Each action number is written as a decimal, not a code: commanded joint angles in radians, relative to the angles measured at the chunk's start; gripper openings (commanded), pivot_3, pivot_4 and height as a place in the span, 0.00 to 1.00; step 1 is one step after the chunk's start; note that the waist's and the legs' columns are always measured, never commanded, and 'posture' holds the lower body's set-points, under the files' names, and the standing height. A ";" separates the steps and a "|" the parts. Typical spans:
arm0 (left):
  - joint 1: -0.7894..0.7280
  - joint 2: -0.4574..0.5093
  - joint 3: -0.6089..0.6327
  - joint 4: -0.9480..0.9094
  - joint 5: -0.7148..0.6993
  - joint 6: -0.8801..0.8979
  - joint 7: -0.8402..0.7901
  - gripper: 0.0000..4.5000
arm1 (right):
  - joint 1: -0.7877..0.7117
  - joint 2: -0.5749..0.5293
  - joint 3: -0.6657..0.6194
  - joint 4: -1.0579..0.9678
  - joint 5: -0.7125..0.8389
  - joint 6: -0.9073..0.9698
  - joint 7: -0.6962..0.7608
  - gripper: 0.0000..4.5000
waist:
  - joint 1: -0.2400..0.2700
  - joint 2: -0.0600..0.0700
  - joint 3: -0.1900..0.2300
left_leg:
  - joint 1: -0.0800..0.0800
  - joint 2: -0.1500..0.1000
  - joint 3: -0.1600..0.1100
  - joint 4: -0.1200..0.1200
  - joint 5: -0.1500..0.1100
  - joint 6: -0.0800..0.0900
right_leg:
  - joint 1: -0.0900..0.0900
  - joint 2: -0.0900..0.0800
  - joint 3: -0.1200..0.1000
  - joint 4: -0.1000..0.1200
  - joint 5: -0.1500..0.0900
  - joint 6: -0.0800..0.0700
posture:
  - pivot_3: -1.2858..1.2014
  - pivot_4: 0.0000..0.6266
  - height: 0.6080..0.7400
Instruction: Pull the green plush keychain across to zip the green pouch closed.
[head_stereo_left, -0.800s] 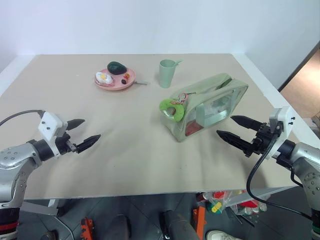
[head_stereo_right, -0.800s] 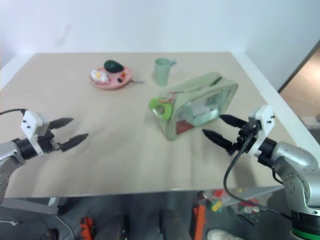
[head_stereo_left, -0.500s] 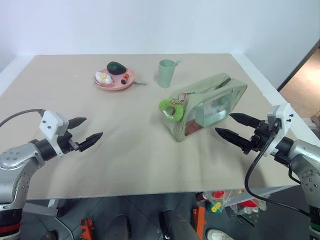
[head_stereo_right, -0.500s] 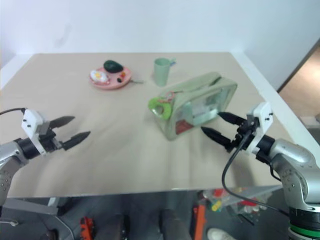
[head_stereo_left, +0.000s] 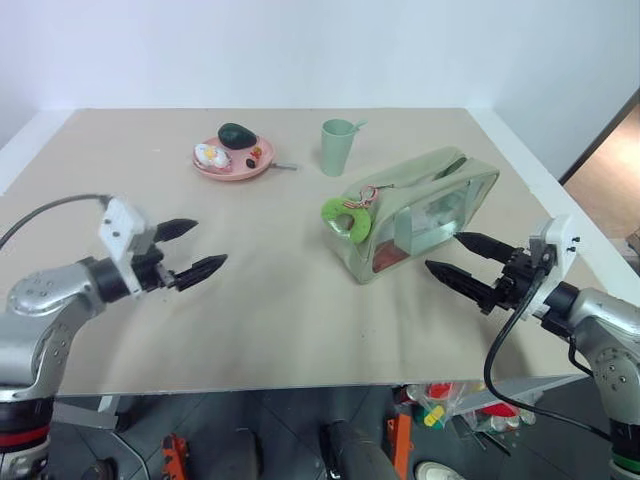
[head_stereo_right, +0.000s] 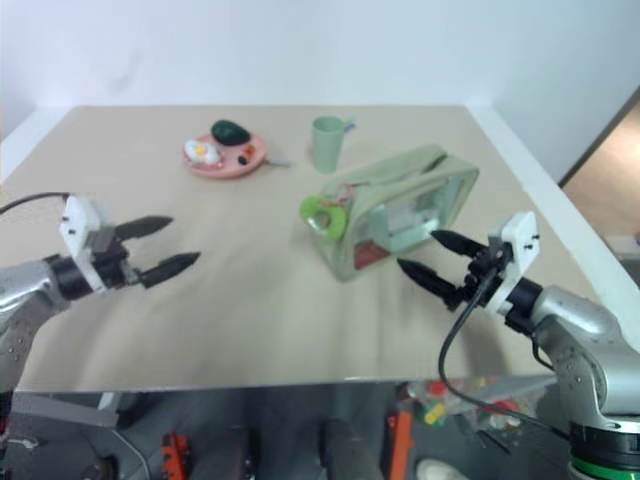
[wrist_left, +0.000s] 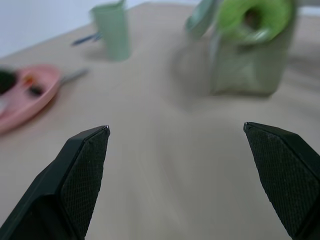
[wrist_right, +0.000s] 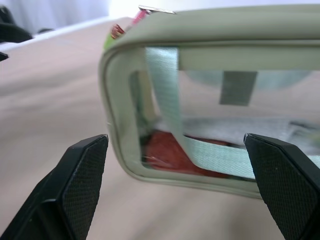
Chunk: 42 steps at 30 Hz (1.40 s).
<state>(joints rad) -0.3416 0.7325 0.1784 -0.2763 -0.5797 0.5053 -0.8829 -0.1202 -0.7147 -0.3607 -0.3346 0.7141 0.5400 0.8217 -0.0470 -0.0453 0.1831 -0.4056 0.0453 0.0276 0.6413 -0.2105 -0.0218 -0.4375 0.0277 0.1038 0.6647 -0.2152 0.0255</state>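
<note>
At my one o'clock the sage-green pouch (head_stereo_left: 420, 212) stands upright, clear side panel facing me; the lime plush keychain (head_stereo_left: 344, 218) hangs at its left end.

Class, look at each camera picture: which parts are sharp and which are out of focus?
Left wrist view: fingertips sharp, the cup, pink plate and keychain blurred. Right wrist view: fingertips sharp, the pouch fairly sharp too. Left eye view: evenly lit, table in focus throughout.
</note>
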 joint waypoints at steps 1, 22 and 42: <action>-0.142 -0.028 -0.098 -0.033 -0.030 0.034 -0.044 0.99 | 0.011 0.006 -0.017 -0.069 0.019 -0.038 0.011 1.00 | 0.000 0.000 0.000 | 0.000 0.000 0.000 0.000 0.000 0.000 | 0.000 0.000 0.000 0.000 0.001 0.001 | 0.52 0.24 1.00; -0.548 -0.499 -0.401 0.289 0.240 -0.134 0.053 0.99 | 0.078 0.083 0.059 -0.135 -0.104 -0.171 -0.065 1.00 | -0.002 0.000 0.000 | 0.000 -0.001 -0.001 0.001 0.000 0.000 | 0.001 0.002 0.004 0.000 0.002 0.003 | 0.52 0.24 1.00; -0.611 -0.579 -0.438 0.390 0.345 -0.033 0.114 0.05 | 0.070 0.085 0.084 -0.119 -0.127 -0.187 -0.074 1.00 | -0.001 0.001 0.000 | 0.000 -0.003 -0.001 0.001 0.000 0.000 | 0.001 0.002 0.005 0.000 0.002 0.004 | 0.52 0.24 1.00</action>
<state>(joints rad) -0.9337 0.1526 -0.2659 0.1371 -0.2413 0.4650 -0.7708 -0.0417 -0.6257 -0.2722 -0.4306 0.5890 0.3693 0.7518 -0.0485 -0.0447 0.1830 -0.4054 0.0428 0.0265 0.6420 -0.2104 -0.0215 -0.4367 0.0299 0.1088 0.6649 -0.2132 0.0291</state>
